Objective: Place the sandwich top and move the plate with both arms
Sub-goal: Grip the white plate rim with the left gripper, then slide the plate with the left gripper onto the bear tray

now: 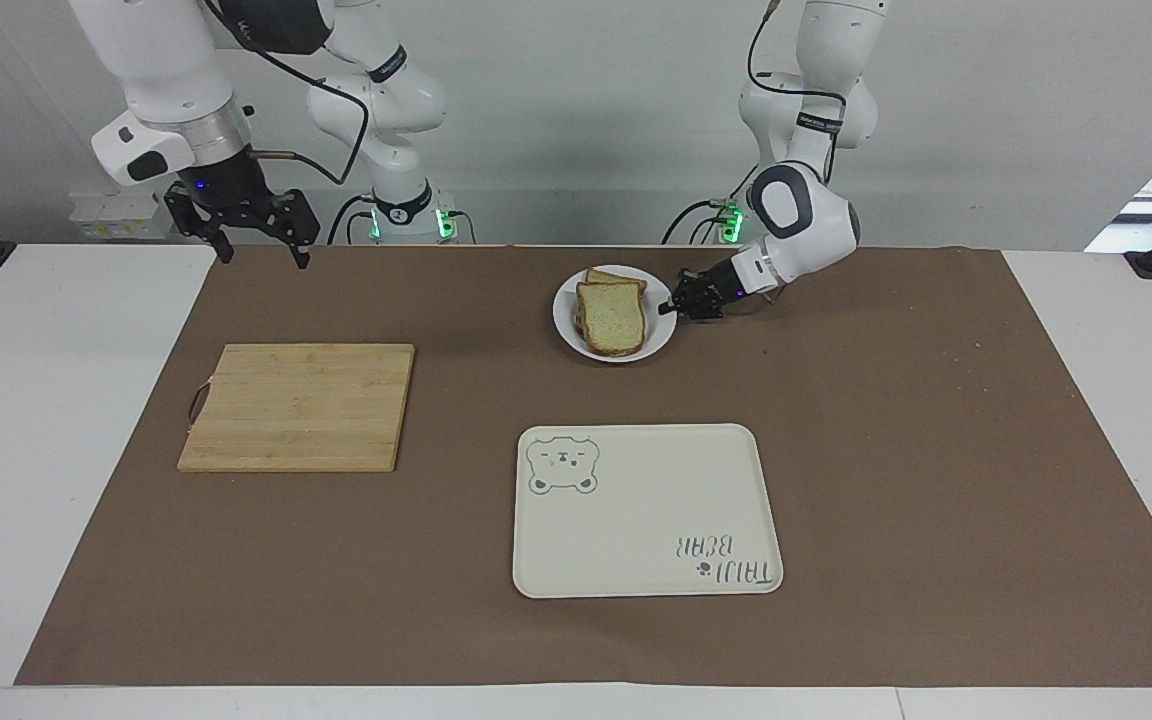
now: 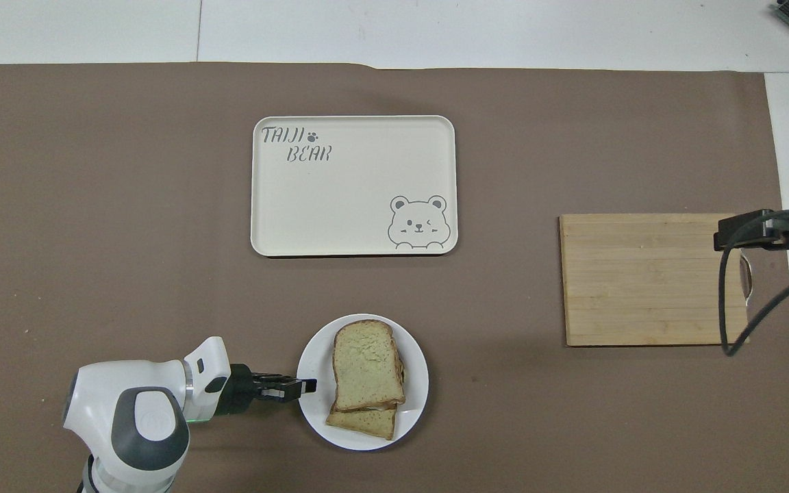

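The small white plate [image 1: 565, 322] [image 2: 416, 404] lies on the brown mat near the robots. On it is the sandwich top [image 1: 614, 316] [image 2: 367, 366], a pale speckled slice lying on a lower slice whose crust shows under it. My left gripper [image 1: 674, 305] [image 2: 309, 385] comes in low from the left arm's end and is shut on the plate's rim. My right gripper [image 1: 264, 258] hangs open in the air over the cutting board at the right arm's end, with nothing between its fingers.
A wooden cutting board [image 1: 296, 405] [image 2: 651, 281] lies toward the right arm's end. A cream tray with a bear drawing [image 1: 646, 510] [image 2: 353, 185] lies farther from the robots than the plate. A black cable hangs from the right arm over the board's edge.
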`<state>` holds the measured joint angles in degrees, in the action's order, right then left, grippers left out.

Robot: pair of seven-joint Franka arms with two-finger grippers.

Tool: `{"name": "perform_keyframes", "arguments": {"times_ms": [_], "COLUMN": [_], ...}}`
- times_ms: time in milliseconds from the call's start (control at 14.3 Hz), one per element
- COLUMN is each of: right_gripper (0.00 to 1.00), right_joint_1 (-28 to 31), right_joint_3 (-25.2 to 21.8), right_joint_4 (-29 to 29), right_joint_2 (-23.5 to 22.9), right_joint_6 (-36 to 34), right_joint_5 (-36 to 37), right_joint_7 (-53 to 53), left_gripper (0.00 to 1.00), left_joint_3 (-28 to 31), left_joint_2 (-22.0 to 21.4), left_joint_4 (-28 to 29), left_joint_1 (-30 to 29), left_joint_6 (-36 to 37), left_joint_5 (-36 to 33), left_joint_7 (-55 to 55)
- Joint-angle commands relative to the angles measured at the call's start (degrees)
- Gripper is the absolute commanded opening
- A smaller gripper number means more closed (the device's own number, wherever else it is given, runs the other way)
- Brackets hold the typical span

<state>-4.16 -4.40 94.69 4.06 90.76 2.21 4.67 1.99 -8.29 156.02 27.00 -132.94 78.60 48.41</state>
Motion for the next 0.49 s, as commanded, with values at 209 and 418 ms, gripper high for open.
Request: {"name": "perform_keyframes", "arguments": {"times_ms": [209, 418], "right_gripper": [1.0, 1.0], "right_joint_1": [0.91, 1.0], "right_joint_3": [0.09, 0.09], "right_joint_4": [0.76, 0.76], "right_joint_2": [0.95, 0.95], "right_joint_6": [-0.23, -0.23], "right_joint_5": [-1.33, -1.33], "right_joint_7": [-1.51, -1.51], "left_gripper": [0.0, 0.0], "left_joint_3": [0.73, 0.73], "left_joint_2": [0.29, 2.39], "left_joint_4": [-2.38, -7.03], "left_joint_1": [-3.33, -8.96], "left_joint_6": [-0.66, 3.46], "left_joint_5": [0.42, 0.15], "left_joint_7": [-0.07, -0.42]}}
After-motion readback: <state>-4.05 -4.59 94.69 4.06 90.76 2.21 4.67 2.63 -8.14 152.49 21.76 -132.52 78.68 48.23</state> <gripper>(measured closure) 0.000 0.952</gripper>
